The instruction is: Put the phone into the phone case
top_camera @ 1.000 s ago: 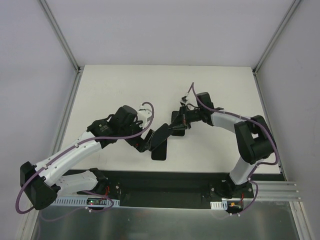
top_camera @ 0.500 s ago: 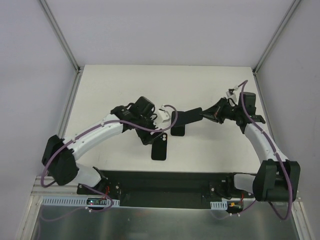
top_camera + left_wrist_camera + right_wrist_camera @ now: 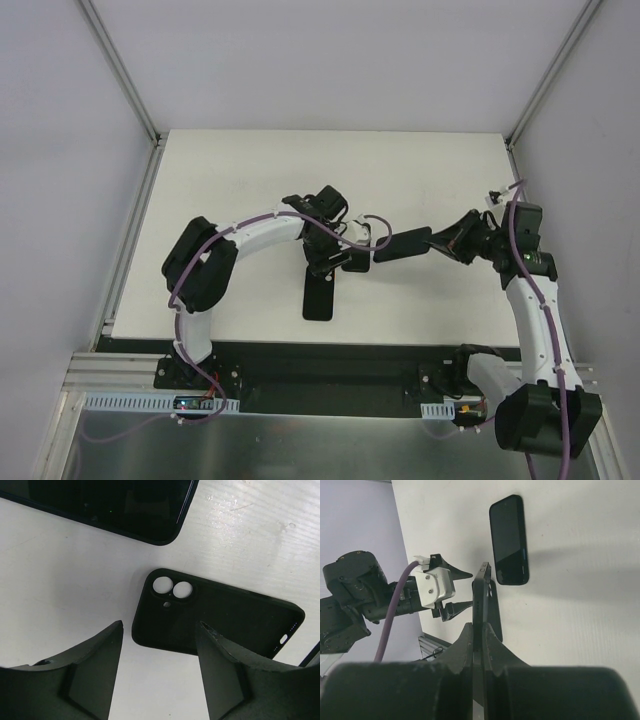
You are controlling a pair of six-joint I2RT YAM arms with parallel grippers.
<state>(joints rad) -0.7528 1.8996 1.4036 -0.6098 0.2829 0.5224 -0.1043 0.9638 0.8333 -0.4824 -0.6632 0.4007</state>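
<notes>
Swinging in, hovered left gripper (image 3: 160,627), parted and empty, over the camera-cutout end of the phone case (image 3: 220,620), flat on the surface (image 3: 230,180); left the phone (image 3: 509,540) screen-up just beside it; drew a thin black slab (image 3: 402,245), clenched in right gripper (image 3: 478,632), away rightward; probably cleared room for seating.

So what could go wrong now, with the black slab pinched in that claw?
The right claw pinches a thin black slab by one end only, so it might twist or slip. The left claw stands open right by the phone case's camera-hole corner and could knock it. The glossy black phone lies flat on the white table, hard to pick up.
</notes>
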